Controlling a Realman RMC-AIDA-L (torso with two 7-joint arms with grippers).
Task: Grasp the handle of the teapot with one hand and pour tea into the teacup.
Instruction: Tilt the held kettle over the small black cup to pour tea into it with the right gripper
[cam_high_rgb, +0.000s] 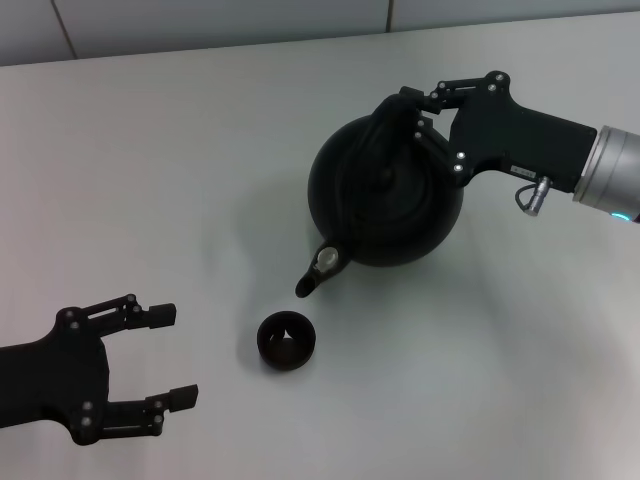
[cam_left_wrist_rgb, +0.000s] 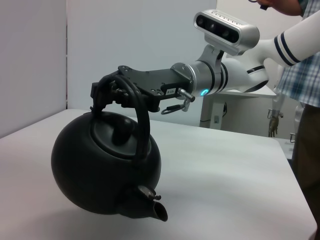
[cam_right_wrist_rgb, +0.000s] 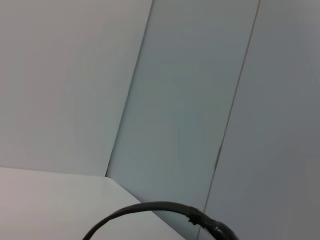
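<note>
Probably heavy and rigid, the teapot (cam_high_rgb: 385, 195) hangs tilted from its handle (cam_left_wrist_rgb: 141, 120), clamped by the right gripper (cam_high_rgb: 418, 112); left gripper (cam_high_rgb: 168, 357) gapes idle near the table's front edge

head looks down, left wrist sideways; both share the teapot (cam_high_rgb: 385, 195).

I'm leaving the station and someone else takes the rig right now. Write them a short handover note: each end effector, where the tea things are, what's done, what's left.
Right end effector: shut on the handle, holding the teapot tilted, spout down toward the teacup.
Left end effector: open, idle at the near left of the table, holding nothing.
Teacup: upright on the table, just below and in front of the spout tip.
Done: handle grasped, teapot tilted over.
Left: no tea stream is visible; line the spout over the cup, finish the pour, set the teapot back.
</note>
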